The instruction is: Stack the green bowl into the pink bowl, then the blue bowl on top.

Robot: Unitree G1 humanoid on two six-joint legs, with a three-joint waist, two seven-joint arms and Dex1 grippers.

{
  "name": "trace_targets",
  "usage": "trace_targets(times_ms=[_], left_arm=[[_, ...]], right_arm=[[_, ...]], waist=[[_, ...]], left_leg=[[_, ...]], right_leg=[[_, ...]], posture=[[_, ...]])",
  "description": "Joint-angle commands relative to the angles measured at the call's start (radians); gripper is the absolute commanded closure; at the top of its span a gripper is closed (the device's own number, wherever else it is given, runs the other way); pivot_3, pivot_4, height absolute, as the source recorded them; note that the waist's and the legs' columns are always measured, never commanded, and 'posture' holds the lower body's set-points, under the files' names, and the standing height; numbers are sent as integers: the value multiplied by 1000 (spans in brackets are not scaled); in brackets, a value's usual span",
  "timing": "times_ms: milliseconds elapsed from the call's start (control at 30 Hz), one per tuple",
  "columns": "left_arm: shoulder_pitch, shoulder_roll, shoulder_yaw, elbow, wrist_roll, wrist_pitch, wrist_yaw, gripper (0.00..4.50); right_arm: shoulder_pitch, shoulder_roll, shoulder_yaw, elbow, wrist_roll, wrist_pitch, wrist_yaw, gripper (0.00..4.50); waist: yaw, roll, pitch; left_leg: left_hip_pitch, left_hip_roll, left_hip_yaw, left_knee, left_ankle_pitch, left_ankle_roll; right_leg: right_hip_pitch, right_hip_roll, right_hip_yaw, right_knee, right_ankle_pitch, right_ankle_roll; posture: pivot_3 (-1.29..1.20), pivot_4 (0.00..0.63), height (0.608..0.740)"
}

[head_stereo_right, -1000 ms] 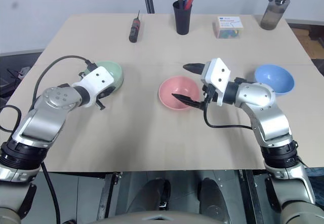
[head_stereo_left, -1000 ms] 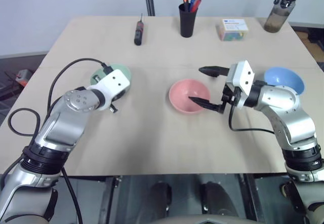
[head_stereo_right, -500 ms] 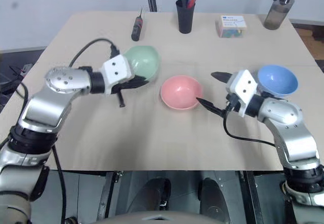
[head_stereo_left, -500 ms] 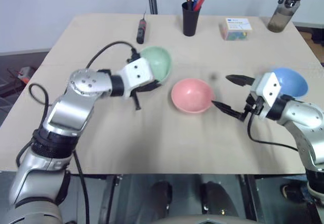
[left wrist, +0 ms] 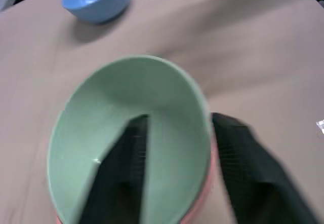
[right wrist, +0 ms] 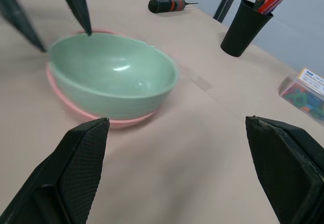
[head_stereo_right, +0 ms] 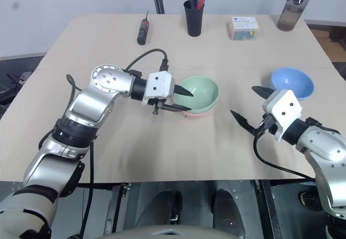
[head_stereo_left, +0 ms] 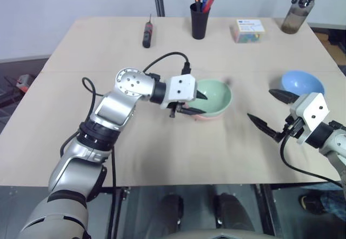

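green bowl (head_stereo_left: 212, 96): you now have it sitting inside the pink bowl (right wrist: 109, 123) near the middle of the desk (head_stereo_left: 108, 39) — a second ago it was at the left side of the desk, apart from the pink one.
left pincer (head_stereo_right: 180, 100): its fingers have come apart from a tight pinch; one finger (left wrist: 124, 168) is inside the green bowl, the other outside the rim, neither clearly pressing on it — you look to be letting go.
right pincer (head_stereo_left: 271, 112): spread wide, holding nothing; it has drawn back from the pink bowl toward the right edge of the desk.
blue bowl (head_stereo_left: 303, 83): untouched near the right edge, just behind your right pincer.
meaning for the task: the first stacking step looks done — the blue bowl is what you have left to place on top.
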Motion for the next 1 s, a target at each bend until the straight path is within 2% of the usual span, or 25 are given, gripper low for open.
trace_targets(times_ms=[33,67,267,333,433,533,667,733,900,1000], left_arm=[[-24,7,74,-15,-22,25,24,358],[-22,15,91,-15,-28,33,28,136],[31,72,200,-84,-101,131,42,136],[82,101,269,-125,-151,214,63,136],[199,85,409,-165,-251,172,94,136],[287,113,476,-213,-308,206,92,136],[360,124,531,-241,-468,284,23,136],[369,115,549,-255,-536,319,18,136],[374,80,545,-278,-528,294,97,136],[379,65,538,-306,-537,308,134,0]], right_arm=[[20,-19,-53,-33,7,-7,-10,0],[27,-23,-57,-27,8,-10,-6,0],[72,-58,-110,-2,48,-23,49,0],[98,-76,-166,2,95,-9,90,0],[129,-108,-246,28,150,4,142,0],[99,-155,-276,140,115,-17,146,0],[-83,-215,-166,443,-54,-77,35,0],[-164,-226,-99,555,-107,-115,32,0],[-364,-208,66,813,-191,-194,74,0],[-479,-176,142,976,-235,-236,81,697]], waist=[[1,0,0],[2,0,0],[-2,0,0],[-1,0,0],[-1,0,0],[0,0,0],[0,0,0],[2,0,0],[-2,0,0],[-3,0,0]], left_leg=[[0,0,-1,0,0,0],[0,0,-1,0,0,0],[0,1,-1,0,0,0],[0,2,-1,1,0,0],[0,3,0,1,0,0],[0,4,-1,3,0,0],[3,4,0,8,-1,1],[11,4,1,7,-1,1],[15,5,2,6,-3,5],[15,5,3,6,-1,2]], right_leg=[[0,0,0,0,0,0],[0,0,-1,0,0,0],[0,0,-1,1,0,0],[0,0,0,1,0,0],[0,0,0,1,0,0],[1,1,-1,3,0,0],[4,0,0,6,0,0],[11,0,0,6,0,0],[14,1,2,6,0,0],[13,0,3,5,0,0]], posture=[[0,150,740],[0,150,740],[0,150,740],[0,150,740],[0,150,740],[0,150,740],[0,150,740],[0,150,740],[0,150,740],[0,150,740]])
